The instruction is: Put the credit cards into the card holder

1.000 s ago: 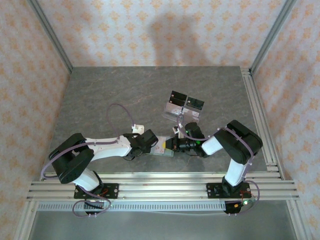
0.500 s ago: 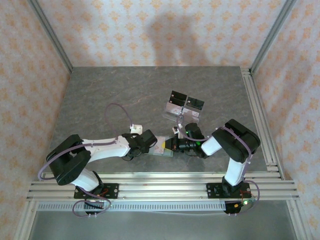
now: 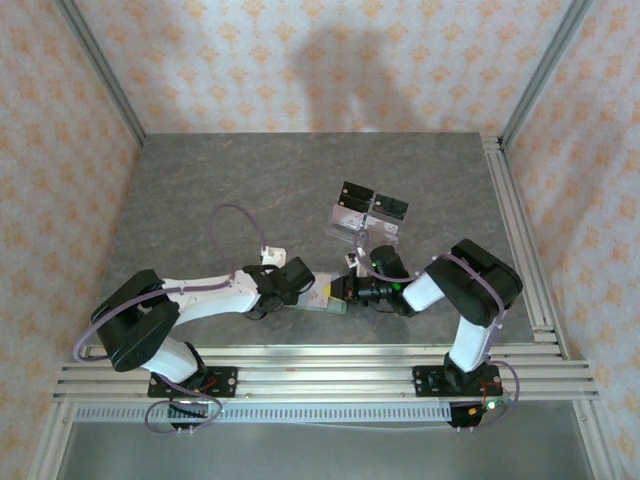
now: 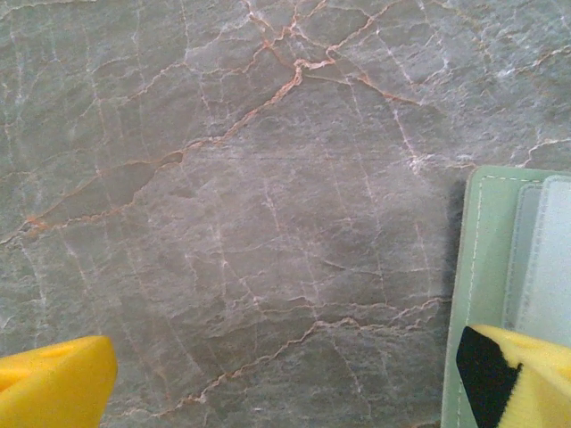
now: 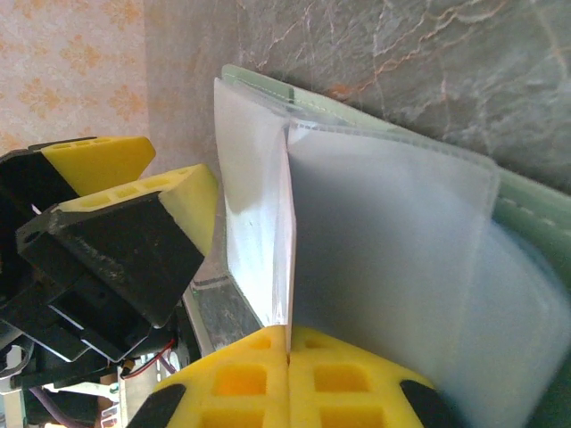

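The grey marbled table (image 3: pixel 200 200) takes up the middle of the top view. The left arm (image 3: pixel 190 300) reaches in from 8 o'clock and the right arm (image 3: pixel 470 290) from 4 o'clock, so their wrists nearly meet near the front edge. Behind that meeting point, at about 1 o'clock from it, a clear acrylic stand (image 3: pixel 365 215) with black panels stands close behind the right wrist.

The card holder (image 3: pixel 325 306), sage green, lies flat on the table between the two wrists. The left gripper (image 3: pixel 268 283) is just at its 9 o'clock side and the right gripper (image 3: pixel 340 290) at its 3 o'clock side.

The left gripper (image 4: pixel 285 392) is spread wide and holds nothing. In its wrist view one yellow fingertip (image 4: pixel 53 379) sits at 7 o'clock and the other at 5 o'clock, with bare marble between them. The card holder (image 4: pixel 486 285) is at 4 o'clock there, its stitched green edge running under the 5 o'clock fingertip, so the holder lies outside the gap.

The right gripper (image 5: pixel 287 357) is pinched tight, its two yellow pads (image 5: pixel 223 379) pressed together at 6 o'clock in its wrist view. They clamp the near edge of a thin clear plastic page of the card (image 5: pixel 254 223) holder, which runs up toward 12 o'clock. Just at its 3 o'clock side lies a frosted sleeve (image 5: pixel 393 267) of the open card holder (image 5: pixel 526 214), whose green rim shows at 2 o'clock.
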Robot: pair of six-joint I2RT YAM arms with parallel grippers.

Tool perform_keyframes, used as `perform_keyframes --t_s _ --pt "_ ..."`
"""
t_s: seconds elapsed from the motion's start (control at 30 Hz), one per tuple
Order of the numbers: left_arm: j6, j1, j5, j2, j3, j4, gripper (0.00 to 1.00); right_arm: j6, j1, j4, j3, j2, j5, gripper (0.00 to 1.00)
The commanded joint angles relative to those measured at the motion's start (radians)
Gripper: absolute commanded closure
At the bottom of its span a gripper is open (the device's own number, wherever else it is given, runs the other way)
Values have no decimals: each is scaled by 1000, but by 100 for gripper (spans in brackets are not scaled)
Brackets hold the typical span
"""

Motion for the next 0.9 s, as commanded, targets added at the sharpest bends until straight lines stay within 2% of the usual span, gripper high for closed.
perform_keyframes --t_s 0.0,0.27,0.87 --pt "14 4 -37 40 11 18 0 -24 6 -63 -11 -54 19 100" --pt "-4 5 -43 74 -4 22 0 -49 7 -127 5 -87 23 100" --pt "-40 4 -40 85 -33 10 0 -8 20 -42 16 -54 17 100"
